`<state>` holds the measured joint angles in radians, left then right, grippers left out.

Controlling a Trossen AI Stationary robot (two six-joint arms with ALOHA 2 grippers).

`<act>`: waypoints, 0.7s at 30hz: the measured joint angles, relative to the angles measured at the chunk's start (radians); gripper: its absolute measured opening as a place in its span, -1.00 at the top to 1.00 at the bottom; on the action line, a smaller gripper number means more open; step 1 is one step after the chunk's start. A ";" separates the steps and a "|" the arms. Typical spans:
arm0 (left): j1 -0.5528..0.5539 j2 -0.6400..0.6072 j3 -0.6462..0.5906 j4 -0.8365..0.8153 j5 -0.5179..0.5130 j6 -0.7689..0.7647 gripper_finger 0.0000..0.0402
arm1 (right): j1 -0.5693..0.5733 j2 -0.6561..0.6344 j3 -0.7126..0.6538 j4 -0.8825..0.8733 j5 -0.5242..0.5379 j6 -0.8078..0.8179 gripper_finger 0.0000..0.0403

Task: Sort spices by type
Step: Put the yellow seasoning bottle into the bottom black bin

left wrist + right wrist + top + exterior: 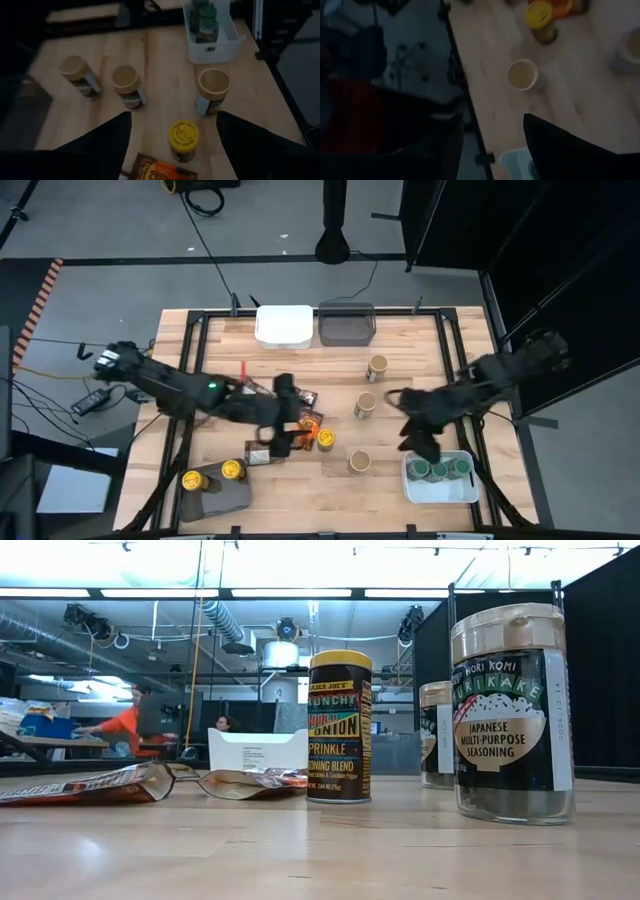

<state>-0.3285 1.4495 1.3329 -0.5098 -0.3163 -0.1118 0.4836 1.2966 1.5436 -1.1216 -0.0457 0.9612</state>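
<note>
High view: left gripper (300, 423) over brown packets (305, 422) mid-tabletop (420, 390), fingers unclear; right gripper (425, 442) above white tray (440, 492) of green-lidded jars (438, 470), state unclear; tan-lidded jars (366, 404) standing loose between.

Low view: yellow-lidded jar (339, 727) upright, rigid, smooth, likely slippery, best gripped across body; packets floppy, light, best pinched at an edge.

Wrist views: left gripper (172, 120) spread wide, empty; right gripper (492, 125) partly open, empty.

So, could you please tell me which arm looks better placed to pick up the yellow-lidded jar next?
Probably the left: its open gripper hovers right by the yellow-lidded round jar, while the right gripper sits at the white tray.
</note>
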 joint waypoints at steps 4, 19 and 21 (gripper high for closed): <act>0.060 0.100 0.017 -0.003 0.090 0.053 -0.49 | 0.085 -0.048 0.000 -0.004 0.170 0.062 -0.05; 0.095 0.331 0.022 0.069 0.326 0.192 -0.49 | 0.224 0.007 0.000 -0.092 0.273 0.147 -0.05; 0.096 0.351 0.022 0.071 0.340 0.198 -0.49 | 0.225 0.018 0.000 -0.093 0.273 0.147 -0.05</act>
<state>-0.2326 1.8004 1.3548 -0.4385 0.0235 0.0861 0.7089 1.3143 1.5436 -1.2150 0.2272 1.1080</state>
